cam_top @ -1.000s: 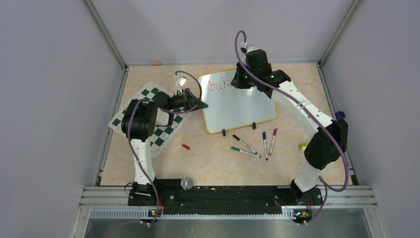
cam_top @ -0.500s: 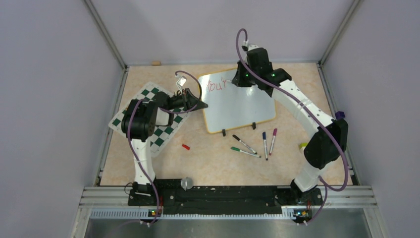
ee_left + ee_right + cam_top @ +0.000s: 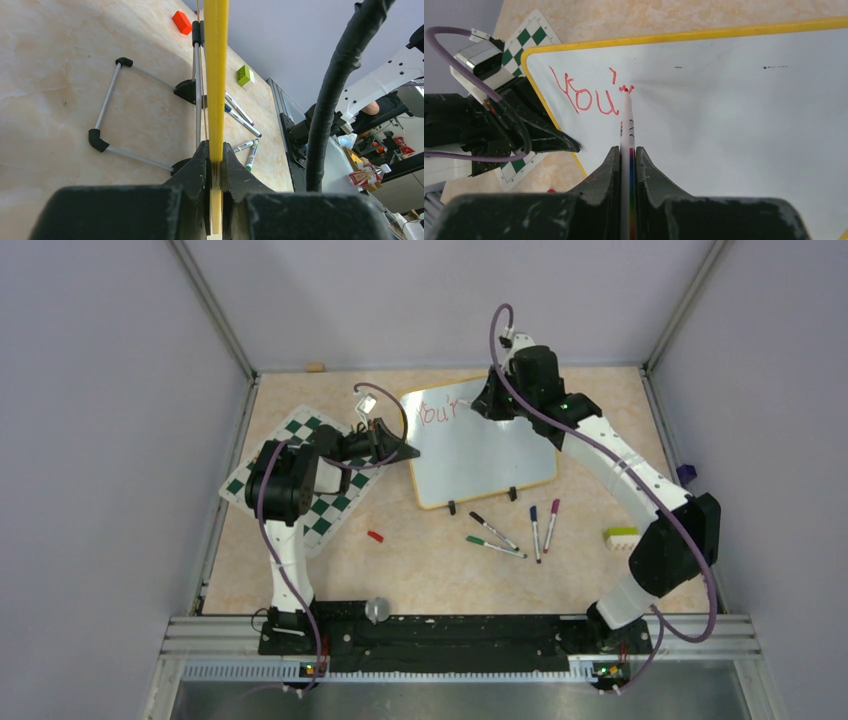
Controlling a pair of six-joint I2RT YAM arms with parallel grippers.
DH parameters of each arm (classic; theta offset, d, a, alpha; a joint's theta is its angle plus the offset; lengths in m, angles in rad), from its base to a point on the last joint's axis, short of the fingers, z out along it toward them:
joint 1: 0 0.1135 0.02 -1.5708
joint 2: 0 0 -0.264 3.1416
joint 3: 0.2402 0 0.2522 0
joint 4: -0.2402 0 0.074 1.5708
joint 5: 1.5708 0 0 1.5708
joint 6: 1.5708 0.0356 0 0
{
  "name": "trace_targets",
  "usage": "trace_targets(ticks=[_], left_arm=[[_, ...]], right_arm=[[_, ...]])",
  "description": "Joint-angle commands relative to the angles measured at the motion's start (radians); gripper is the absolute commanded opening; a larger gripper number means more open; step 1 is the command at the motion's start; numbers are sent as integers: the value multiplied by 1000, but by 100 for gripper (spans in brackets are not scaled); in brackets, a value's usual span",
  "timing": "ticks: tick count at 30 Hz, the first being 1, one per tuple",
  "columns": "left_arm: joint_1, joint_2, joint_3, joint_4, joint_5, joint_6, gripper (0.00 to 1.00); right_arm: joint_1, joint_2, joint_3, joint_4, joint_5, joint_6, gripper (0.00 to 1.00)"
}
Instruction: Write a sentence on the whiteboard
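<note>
Jaws of our right gripper (image 3: 626,150) clamp a red-tipped marker (image 3: 626,122) whose nib touches the whiteboard (image 3: 734,125) just past the red "You'" (image 3: 584,95), bare board running rightward along its long axis, while our left gripper (image 3: 216,150) pinches the board's yellow left edge, steadying it at the table's far middle.

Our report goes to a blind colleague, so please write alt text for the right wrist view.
The right gripper, shut on a white marker, holds its red tip on the whiteboard just after the red letters "You'". At left, the left gripper clamps the board's yellow edge, over a checkered mat.
</note>
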Motion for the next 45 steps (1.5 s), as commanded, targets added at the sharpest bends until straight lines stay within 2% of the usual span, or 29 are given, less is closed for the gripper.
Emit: trace_targets(ticks=[1, 12, 45], left_arm=[[-22, -42, 1, 101, 114, 13, 0], [-22, -40, 3, 101, 115, 11, 0], [-22, -44, -2, 101, 117, 14, 0]], right_arm=[[-7, -78, -16, 83, -18, -6, 0], [-7, -45, -2, -20, 46, 1, 0], [-7, 26, 51, -41, 66, 2, 0]])
